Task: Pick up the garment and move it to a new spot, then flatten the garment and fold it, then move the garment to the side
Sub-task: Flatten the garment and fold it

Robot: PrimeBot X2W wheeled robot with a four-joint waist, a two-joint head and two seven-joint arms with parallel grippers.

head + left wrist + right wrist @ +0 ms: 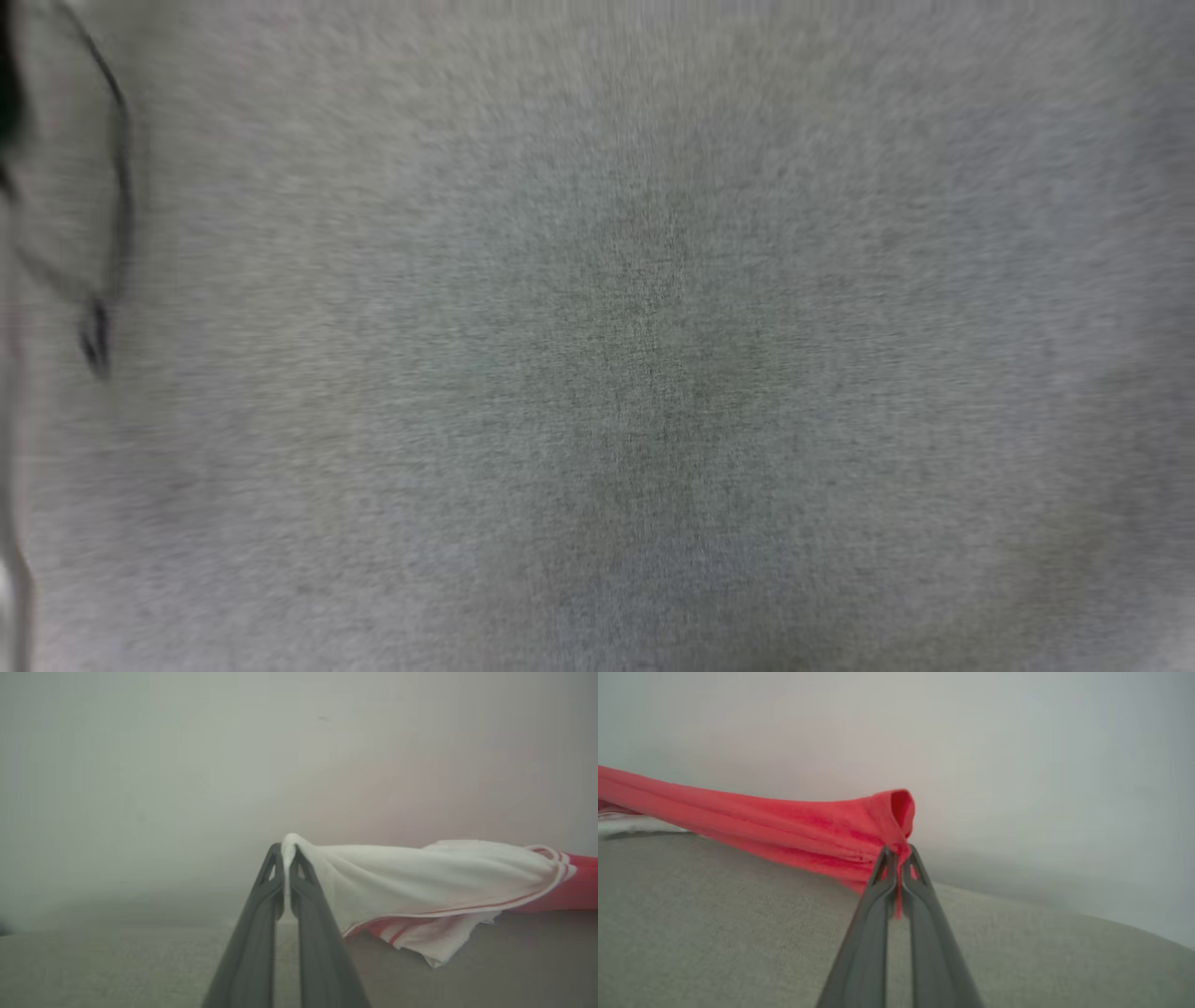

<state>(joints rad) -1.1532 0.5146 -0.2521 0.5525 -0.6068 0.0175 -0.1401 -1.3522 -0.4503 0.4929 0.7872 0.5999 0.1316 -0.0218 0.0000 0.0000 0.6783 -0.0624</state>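
1. The grey cloth surface (653, 373) spread under everything, but from the head view it was one smear. I reckoned the biggest danger was there: with sight that blurred, the robot could misjudge the new spot and set its load down crooked or too near an edge. A dark looped cord (119, 187) on the robot's arm showed at the view's left margin, and cloth trailing over it could snag.

2. The garment (784, 826) hung strung between the two arms, just above the surface, pulled into a rope rather than a sheet. Its white sleeve (420, 877) drooped lowest, the striped hem almost brushing the cloth below. To my eye, if that hem dragged it could tuck under itself. A twist carried along would land as a twist and make the flattening harder.

3. The right gripper (900, 854) had its fingers pressed together on a corner of red fabric, with a rolled lip standing above the tips. The bite looked thin, and a hard tug outward might pull it free.

4. The left gripper (286, 851) was likewise clamped, pinching only a small white peak of the sleeve. With so little cloth in it, I judged this the likelier end to slip. If it let go, the shirt would swing from one arm.
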